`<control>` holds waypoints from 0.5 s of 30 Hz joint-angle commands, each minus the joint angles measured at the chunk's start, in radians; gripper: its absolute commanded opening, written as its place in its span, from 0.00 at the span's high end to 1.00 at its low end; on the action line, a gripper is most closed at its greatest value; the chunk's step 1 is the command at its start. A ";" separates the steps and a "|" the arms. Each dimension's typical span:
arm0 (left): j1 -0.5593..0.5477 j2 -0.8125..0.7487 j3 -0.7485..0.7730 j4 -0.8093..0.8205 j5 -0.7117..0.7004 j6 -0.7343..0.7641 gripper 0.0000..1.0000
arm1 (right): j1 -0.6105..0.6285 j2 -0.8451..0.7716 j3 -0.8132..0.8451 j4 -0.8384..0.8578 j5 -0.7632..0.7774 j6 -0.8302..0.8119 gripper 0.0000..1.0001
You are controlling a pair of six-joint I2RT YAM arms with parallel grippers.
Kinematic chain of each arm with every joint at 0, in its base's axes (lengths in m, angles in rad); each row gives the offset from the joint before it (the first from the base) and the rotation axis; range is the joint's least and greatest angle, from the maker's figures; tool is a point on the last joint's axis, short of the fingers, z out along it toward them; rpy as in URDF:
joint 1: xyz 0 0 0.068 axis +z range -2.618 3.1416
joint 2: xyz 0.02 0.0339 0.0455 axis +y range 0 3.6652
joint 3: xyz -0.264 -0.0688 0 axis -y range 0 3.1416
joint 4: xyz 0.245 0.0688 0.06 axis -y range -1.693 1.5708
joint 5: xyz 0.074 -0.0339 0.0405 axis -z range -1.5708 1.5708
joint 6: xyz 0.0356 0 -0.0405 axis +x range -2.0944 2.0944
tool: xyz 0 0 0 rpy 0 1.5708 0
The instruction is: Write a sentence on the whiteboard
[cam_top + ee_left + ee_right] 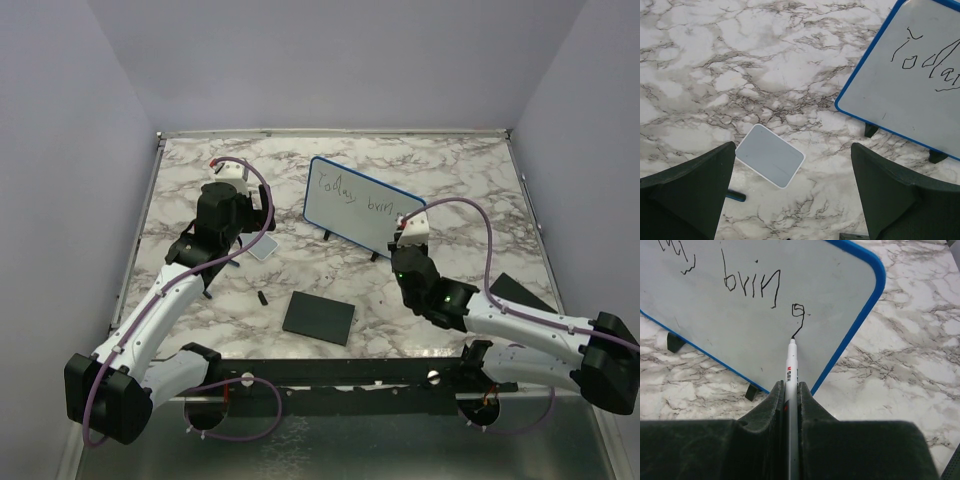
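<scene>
marker (791, 365) mostly hidden in right end effector (790, 388), sentence (752, 285) cropped by frame

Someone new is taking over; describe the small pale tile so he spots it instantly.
Find the whiteboard propped mid-table. Near its left end, the tile lies flat on the marble table. It is small, pale grey with a white edge, unlike the larger black pad further right.

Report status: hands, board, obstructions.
Left hand open, empty, above tile. Right hand shut on marker, tip on board at the g of "bring". Nothing in the way.
</scene>
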 commanded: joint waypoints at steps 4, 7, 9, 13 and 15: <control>-0.004 -0.017 -0.009 0.014 0.021 -0.004 0.01 | -0.005 0.060 0.000 0.057 -0.024 0.001 1.00; -0.004 -0.019 -0.009 0.015 0.020 -0.001 0.01 | -0.005 0.069 0.006 0.094 -0.025 -0.026 0.99; -0.004 -0.019 -0.009 0.014 0.019 -0.002 0.01 | -0.005 0.068 0.009 0.120 -0.028 -0.045 1.00; -0.004 -0.020 -0.009 0.014 0.019 -0.003 0.01 | -0.005 0.061 0.020 0.132 -0.042 -0.063 1.00; -0.003 -0.021 -0.009 0.015 0.018 -0.001 0.01 | -0.005 0.034 0.018 0.122 -0.079 -0.057 1.00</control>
